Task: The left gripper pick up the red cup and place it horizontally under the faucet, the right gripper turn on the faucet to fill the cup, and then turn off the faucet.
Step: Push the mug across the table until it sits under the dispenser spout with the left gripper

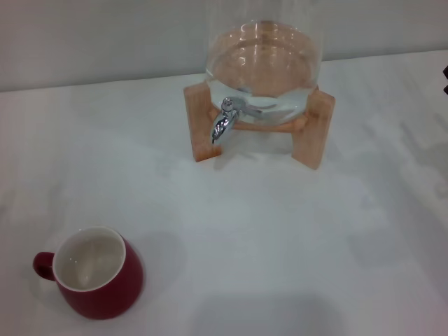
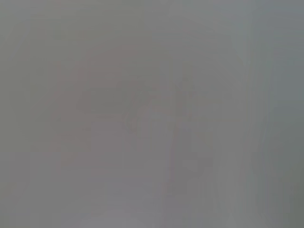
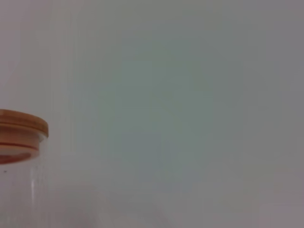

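Both grippers out of sight, red cup (image 1: pixel 98 273) upright, empty, glass dispenser (image 1: pixel 262 66) holding water.

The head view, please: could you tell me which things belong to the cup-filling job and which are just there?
Job things:
red cup, upright, near left
faucet on the glass dispenser

Just there:
wooden stand
white table

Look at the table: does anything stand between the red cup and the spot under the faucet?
Nothing visible does. The red cup stands upright at the near left; only bare table lies between it and the faucet.
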